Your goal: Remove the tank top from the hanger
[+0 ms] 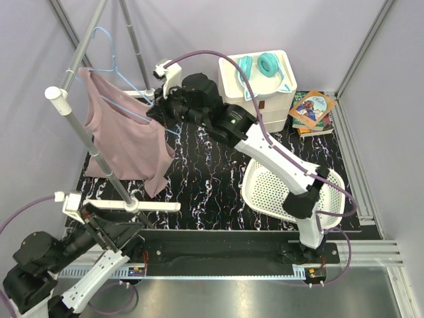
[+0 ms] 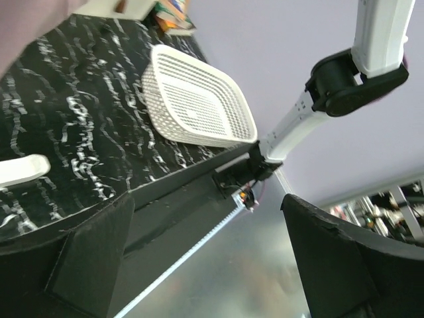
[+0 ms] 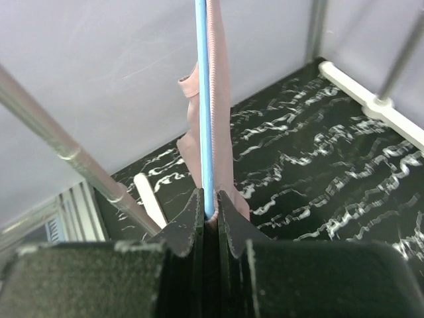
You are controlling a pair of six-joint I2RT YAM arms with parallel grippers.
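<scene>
The dusty-pink tank top [image 1: 126,139] hangs on the light-blue wire hanger [image 1: 132,109], whose hook sits off the grey rail, just to its right, at the upper left. My right gripper [image 1: 159,109] reaches the hanger's right end. In the right wrist view, the right gripper [image 3: 209,209] is shut on the blue hanger wire [image 3: 202,99]. The tank top's pink edge [image 3: 218,99] lies against the wire at the jaws. My left gripper [image 1: 109,232] sits low at the near left, away from the garment. In the left wrist view, the left gripper [image 2: 212,258] stands open with nothing between its fingers.
The grey rail pole [image 1: 86,132] slants across the left side, with a white rack foot [image 1: 152,207] on the black marbled mat. A white mesh basket [image 1: 278,192] lies at the right. A white drawer box with teal headphones [image 1: 258,66] and books [image 1: 311,109] stand at the back.
</scene>
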